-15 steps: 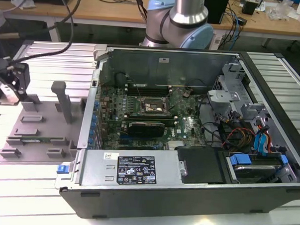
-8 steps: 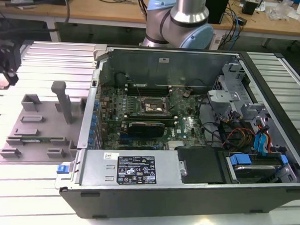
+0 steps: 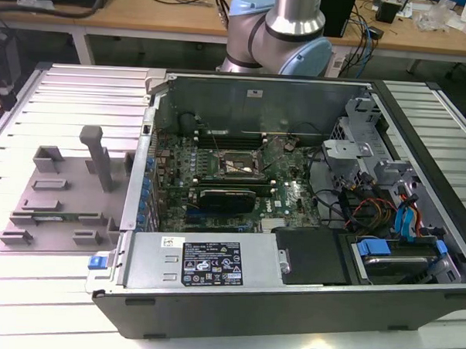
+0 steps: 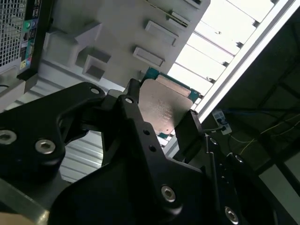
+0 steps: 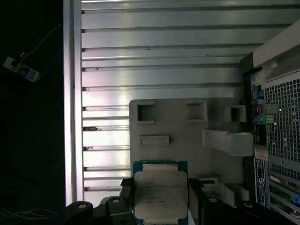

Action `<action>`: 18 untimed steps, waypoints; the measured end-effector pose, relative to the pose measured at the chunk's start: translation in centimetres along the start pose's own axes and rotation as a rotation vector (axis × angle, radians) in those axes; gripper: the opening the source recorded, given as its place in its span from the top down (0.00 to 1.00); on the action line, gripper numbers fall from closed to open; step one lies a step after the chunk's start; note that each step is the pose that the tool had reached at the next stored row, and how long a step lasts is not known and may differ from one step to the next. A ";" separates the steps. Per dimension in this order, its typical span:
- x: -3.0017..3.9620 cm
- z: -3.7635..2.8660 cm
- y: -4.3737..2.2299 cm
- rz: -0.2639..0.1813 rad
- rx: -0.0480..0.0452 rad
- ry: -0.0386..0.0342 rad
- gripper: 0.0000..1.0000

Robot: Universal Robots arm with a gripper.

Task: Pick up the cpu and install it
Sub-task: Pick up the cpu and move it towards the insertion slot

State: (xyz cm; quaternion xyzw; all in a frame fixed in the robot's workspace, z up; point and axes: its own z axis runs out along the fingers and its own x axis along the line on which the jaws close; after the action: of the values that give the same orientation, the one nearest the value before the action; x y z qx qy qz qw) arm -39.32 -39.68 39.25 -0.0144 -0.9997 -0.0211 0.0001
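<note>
Item: cpu [image 5: 161, 187], clamped by its edges in my gripper [image 5: 160, 200], in the air beyond grey fixture [image 5: 187, 124]. Risk: thin edge grip, so chip cd slip/tilt and misseat in socket [image 3: 235, 167].

The cpu [image 5: 161, 194] has a pale silvery top, marked with what seems to be faint grey lettering, and a teal-green border. The gripper [image 5: 160, 199] is matt black with silver screw heads. The fixture [image 3: 62, 190] is plain mid-grey. The table [image 3: 67, 82] is pale silver, ribbed in parallel stripes. The computer case [image 3: 289, 316] is dark grey, its motherboard [image 3: 286, 196] green, with a bright blue tab [image 3: 96, 261]. The arm [image 3: 278, 30] is silver and pale blue.
</note>
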 end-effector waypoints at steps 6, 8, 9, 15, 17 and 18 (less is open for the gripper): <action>-0.06 -1.95 0.08 0.000 0.0000 0.0004 0.45; -0.54 -1.93 0.10 0.000 -0.0003 0.0001 0.45; -0.76 -1.93 0.10 0.000 -0.0002 0.0001 0.45; -3.05 -1.93 0.17 0.000 -0.0002 0.0001 0.45; -4.09 -1.93 0.20 0.000 -0.0002 0.0001 0.45; -4.71 -1.93 0.22 0.000 -0.0003 0.0001 0.45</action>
State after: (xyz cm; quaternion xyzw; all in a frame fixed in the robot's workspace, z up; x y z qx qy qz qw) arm -34.60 -39.68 41.18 -0.0144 -0.9997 -0.0212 0.0001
